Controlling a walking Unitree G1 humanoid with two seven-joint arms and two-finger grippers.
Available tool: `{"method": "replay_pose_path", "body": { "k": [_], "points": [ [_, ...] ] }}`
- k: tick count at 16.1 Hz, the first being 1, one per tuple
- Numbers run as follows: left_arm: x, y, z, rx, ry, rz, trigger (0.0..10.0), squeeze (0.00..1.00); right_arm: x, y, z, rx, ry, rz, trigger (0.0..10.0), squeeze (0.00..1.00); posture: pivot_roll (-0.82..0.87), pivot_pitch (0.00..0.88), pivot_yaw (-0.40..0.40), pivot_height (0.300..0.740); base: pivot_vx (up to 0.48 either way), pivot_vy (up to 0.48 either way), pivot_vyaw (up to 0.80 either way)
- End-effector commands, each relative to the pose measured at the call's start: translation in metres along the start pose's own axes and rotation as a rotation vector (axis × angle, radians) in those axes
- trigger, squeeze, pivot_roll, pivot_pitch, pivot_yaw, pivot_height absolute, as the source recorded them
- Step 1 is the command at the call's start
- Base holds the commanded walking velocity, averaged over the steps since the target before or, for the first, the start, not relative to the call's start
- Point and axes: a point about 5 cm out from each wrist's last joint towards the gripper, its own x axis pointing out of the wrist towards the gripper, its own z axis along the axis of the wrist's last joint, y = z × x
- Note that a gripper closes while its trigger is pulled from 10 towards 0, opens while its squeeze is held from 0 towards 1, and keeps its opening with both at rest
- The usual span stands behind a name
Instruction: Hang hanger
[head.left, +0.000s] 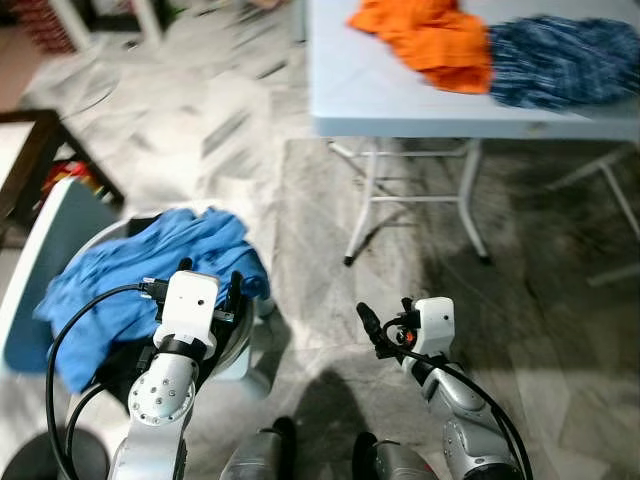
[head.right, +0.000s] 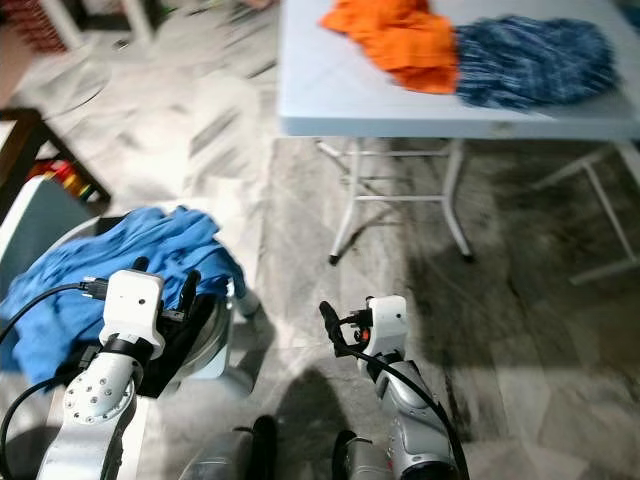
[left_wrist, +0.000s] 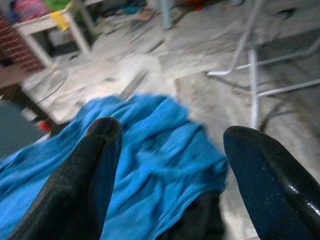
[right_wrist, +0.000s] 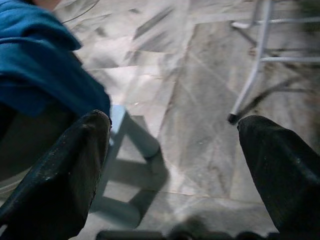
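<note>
Blue cloth (head.left: 150, 280) below left end effector (left_wrist: 170, 165)

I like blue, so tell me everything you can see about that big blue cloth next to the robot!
The blue cloth is bright blue, soft-looking fabric, crumpled into folds rather than laid flat. It lies heaped on a pale blue chair on the robot's left, with an edge drooping over the seat. Something dark sits beneath its near edge. The left gripper, open, hovers just above it, not clearly touching. No hanger can be made out in it.
</note>
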Motion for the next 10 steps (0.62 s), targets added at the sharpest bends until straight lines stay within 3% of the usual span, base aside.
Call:
{"method": "replay_pose_path", "body": {
  "k": [1, 3, 4, 8, 10],
  "points": [
    [-0.002, 0.005, -0.009, 0.013, 0.041, 0.028, 10.0, 0.0, -0.003, 0.001, -0.005, -0.001, 0.019, 0.0, 10.0, 0.0, 0.07, 0.239, 0.014, 0.74, 0.0, 0.0, 0.79],
    [0.001, 0.01, -0.015, 0.013, 0.055, 0.041, 10.0, 0.0, -0.003, 0.001, -0.005, 0.001, 0.021, -0.001, 10.0, 0.0, 0.07, 0.243, 0.014, 0.74, 0.0, 0.0, 0.79],
    [0.007, 0.012, -0.029, 0.018, 0.079, 0.018, 10.0, 0.0, -0.005, 0.002, -0.007, 0.004, 0.026, -0.002, 10.0, 0.0, 0.07, 0.244, 0.016, 0.74, 0.0, 0.0, 0.77],
    [0.008, 0.013, -0.042, 0.015, 0.106, 0.012, 10.0, 0.0, -0.006, 0.0, -0.008, 0.007, 0.03, -0.004, 10.0, 0.0, 0.06, 0.25, 0.017, 0.74, 0.0, 0.0, 0.74],
    [0.011, 0.011, -0.048, 0.005, 0.11, 0.002, 10.0, 0.0, -0.007, 0.0, -0.009, 0.013, 0.033, -0.006, 10.0, 0.0, 0.06, 0.257, 0.016, 0.74, 0.0, 0.124, 0.0]
  ]
}}
